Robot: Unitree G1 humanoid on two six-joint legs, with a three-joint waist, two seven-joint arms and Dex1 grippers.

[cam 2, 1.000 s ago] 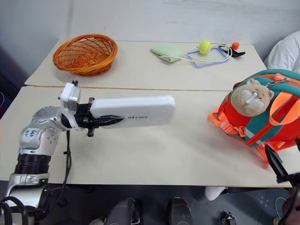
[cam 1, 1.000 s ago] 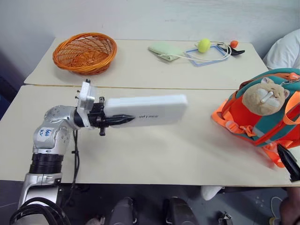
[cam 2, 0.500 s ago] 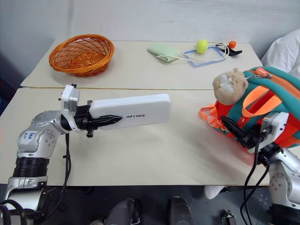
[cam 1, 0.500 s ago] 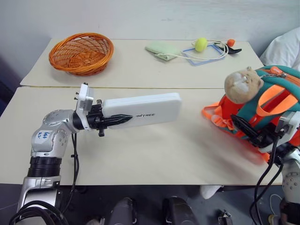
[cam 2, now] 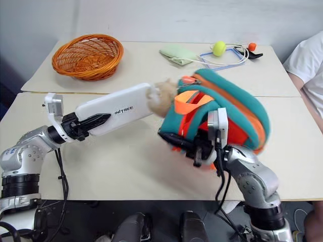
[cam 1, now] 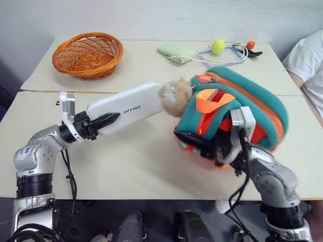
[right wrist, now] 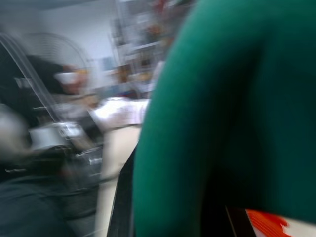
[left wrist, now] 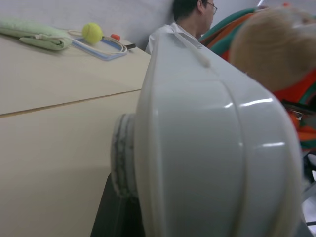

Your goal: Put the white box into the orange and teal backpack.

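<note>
Two pale beige tabletops [cam 1: 151,166] abut along a seam, with a white wall behind. White box [cam 1: 125,107]: held clear of the near tabletop by one end, its long axis rising slightly toward the centre of the scene; grey lettering is visible on its broad face. Its free end meets the beige plush hamster [cam 1: 175,92] on the orange and teal backpack [cam 1: 237,103]; whether the two touch cannot be told. Left gripper [cam 1: 103,121]: black fingers clamped across the near end of the box. In the left wrist view the glossy box [left wrist: 212,148] fills most of the frame, with the plush toy just past its far end. Backpack: lifted off the table and tipped toward the box, teal top arching uppermost, orange panel and strap facing the viewer, lower orange edge close above the near tabletop. Right gripper [cam 1: 202,146]: black fingers closed on the teal side of the backpack above its orange lower edge. In the right wrist view teal fabric [right wrist: 232,108] lies directly ahead. Far tabletop: an orange wicker basket [cam 1: 88,54] at the left; a pale green cloth [cam 1: 176,51], a yellow-green ball [cam 1: 218,46] and a light blue frame [cam 1: 227,56] toward the right. A person in a white shirt [cam 1: 309,63] sits at the right edge.
</note>
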